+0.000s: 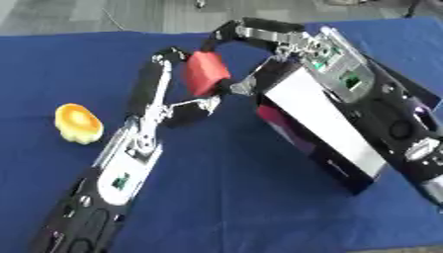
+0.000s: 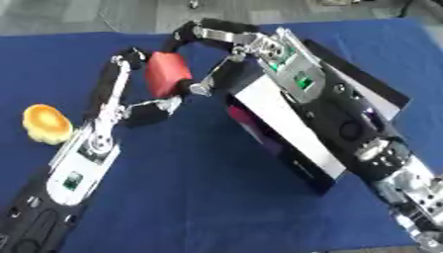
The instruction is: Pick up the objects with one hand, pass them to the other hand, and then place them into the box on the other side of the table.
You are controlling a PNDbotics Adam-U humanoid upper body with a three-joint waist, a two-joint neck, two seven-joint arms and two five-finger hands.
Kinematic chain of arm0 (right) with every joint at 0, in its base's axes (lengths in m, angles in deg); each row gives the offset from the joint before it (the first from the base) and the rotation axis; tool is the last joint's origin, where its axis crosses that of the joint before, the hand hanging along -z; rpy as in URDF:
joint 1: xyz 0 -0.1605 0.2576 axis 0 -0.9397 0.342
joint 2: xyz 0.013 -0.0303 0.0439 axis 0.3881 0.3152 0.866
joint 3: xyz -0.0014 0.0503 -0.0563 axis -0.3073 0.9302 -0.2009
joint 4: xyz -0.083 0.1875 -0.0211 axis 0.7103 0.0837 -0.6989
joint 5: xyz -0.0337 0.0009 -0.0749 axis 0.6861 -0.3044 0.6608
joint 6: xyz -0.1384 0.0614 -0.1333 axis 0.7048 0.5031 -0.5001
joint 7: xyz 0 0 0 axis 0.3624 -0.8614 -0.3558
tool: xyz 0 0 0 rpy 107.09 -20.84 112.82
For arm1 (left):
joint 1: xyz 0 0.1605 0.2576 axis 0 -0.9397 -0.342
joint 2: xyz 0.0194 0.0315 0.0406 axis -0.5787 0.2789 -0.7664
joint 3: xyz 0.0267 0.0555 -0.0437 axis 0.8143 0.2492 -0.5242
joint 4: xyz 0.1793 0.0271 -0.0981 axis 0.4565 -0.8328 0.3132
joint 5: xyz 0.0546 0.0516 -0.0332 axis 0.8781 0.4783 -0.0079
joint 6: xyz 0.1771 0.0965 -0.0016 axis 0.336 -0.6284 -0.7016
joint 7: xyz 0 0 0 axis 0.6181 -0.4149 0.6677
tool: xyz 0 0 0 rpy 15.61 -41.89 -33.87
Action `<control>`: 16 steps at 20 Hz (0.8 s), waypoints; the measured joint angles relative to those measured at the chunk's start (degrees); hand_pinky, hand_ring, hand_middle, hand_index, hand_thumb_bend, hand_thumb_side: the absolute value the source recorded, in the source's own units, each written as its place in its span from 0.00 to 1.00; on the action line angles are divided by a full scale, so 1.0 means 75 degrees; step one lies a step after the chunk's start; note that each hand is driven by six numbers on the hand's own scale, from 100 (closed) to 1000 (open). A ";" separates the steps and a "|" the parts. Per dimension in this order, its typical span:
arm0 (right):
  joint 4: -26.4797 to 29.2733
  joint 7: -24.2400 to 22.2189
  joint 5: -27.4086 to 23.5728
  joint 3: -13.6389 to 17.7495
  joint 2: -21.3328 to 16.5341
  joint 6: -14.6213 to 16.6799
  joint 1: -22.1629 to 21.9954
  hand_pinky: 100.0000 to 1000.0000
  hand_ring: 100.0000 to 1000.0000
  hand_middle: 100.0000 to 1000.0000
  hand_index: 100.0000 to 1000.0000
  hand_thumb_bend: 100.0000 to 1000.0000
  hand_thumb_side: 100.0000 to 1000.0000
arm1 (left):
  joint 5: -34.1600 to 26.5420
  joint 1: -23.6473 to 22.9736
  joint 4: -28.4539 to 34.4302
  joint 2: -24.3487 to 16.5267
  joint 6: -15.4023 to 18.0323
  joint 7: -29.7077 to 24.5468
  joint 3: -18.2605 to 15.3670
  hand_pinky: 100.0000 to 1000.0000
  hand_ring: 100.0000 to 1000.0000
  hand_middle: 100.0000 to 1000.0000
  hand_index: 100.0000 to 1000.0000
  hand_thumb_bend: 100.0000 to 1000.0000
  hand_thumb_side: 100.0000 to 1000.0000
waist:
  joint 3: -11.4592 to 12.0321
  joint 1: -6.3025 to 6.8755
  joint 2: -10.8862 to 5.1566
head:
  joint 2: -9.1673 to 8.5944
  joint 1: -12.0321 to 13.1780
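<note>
A red block (image 1: 206,72) hangs above the blue table (image 1: 225,197), between my two hands at the upper middle. My left hand (image 1: 154,116) reaches up from the lower left, with a long finger along the block's left side and its thumb under the lower edge. My right hand (image 1: 290,43) comes in from the right, its fingers curled over the top of the block and its thumb at the lower right corner. Both hands touch the block. A yellow, rounded object (image 1: 78,122) lies on the table at the left.
A black box (image 1: 325,121) with a white flap and dark pink on its outer side stands at the right, mostly beneath my right forearm. Grey floor shows beyond the table's far edge.
</note>
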 measured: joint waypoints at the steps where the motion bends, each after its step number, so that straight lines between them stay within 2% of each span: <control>1: 0.0000 0.0011 -0.0002 0.0001 -0.0006 -0.0016 0.0000 0.95 0.86 0.48 0.65 0.02 0.00 | 0.0030 0.0000 0.0000 0.0001 0.0015 -0.0013 0.0012 0.80 0.79 0.62 0.83 0.71 0.18 | 0.0000 0.0000 0.0000 | 0.0000 0.0000; 4: 0.0000 0.0024 -0.0003 0.0025 -0.0022 -0.0040 0.0000 0.95 0.86 0.48 0.65 0.02 0.00 | 0.0142 -0.0001 -0.0003 0.0001 0.0072 -0.0079 0.0034 0.81 0.81 0.64 0.83 0.76 0.16 | 0.0001 0.0000 0.0000 | 0.0000 0.0000; 8: 0.0000 0.0044 -0.0003 0.0040 -0.0048 -0.0060 0.0000 0.95 0.86 0.48 0.65 0.02 0.00 | 0.0349 -0.0002 -0.0004 0.0005 0.0140 -0.0255 0.0042 0.82 0.82 0.65 0.84 0.86 0.22 | 0.0001 0.0000 0.0000 | 0.0000 0.0000; 13: 0.0000 0.0064 -0.0003 0.0042 -0.0054 -0.0077 0.0000 0.95 0.85 0.47 0.65 0.03 0.00 | 0.0590 -0.0010 -0.0005 0.0005 0.0107 -0.0314 0.0036 0.83 0.82 0.65 0.84 0.85 0.27 | -0.0003 0.0000 0.0000 | 0.0000 0.0000; 16: 0.0000 0.0098 -0.0002 0.0045 -0.0070 -0.0070 0.0000 0.95 0.85 0.47 0.64 0.03 0.00 | 0.0615 -0.0040 -0.0047 0.0005 -0.0085 -0.0131 -0.0002 0.82 0.83 0.65 0.85 0.82 0.28 | -0.0027 0.0000 0.0000 | 0.0001 0.0000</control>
